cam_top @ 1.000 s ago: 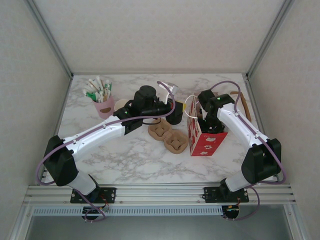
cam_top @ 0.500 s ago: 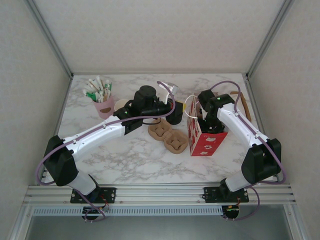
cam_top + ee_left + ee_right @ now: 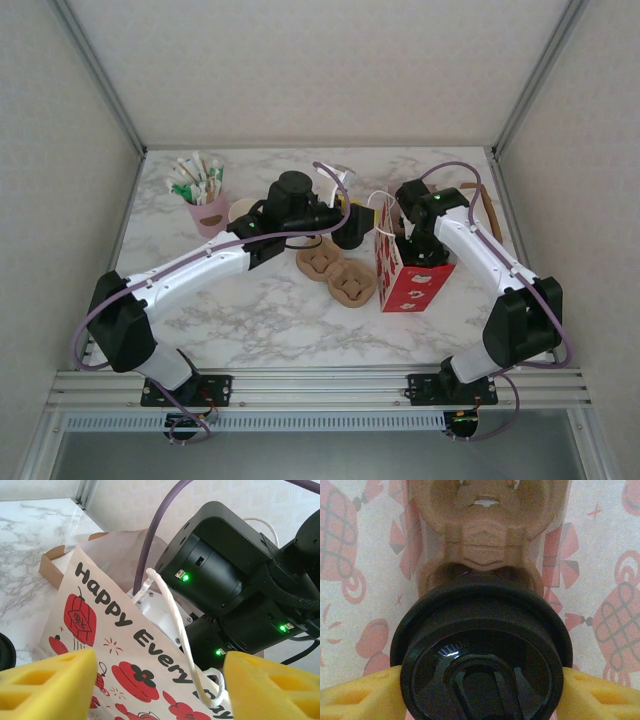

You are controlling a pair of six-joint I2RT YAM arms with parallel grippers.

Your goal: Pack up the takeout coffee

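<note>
The left hand (image 3: 159, 687) has sprung apart, empty, just left of the paper bag (image 3: 100, 625). The takeout coffee (image 3: 480, 645) stands upright inside that bag, lid up, straight beneath the right hand (image 3: 480, 700). Its pads flank the lid; whether they pinch it, I cannot tell.

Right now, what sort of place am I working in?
Probably a mock café takeout counter inside a framed test cell: marble-look table, pink cup of sticks and packets, cardboard cup carriers, and a printed paper bag with the takeout coffee inside.
</note>
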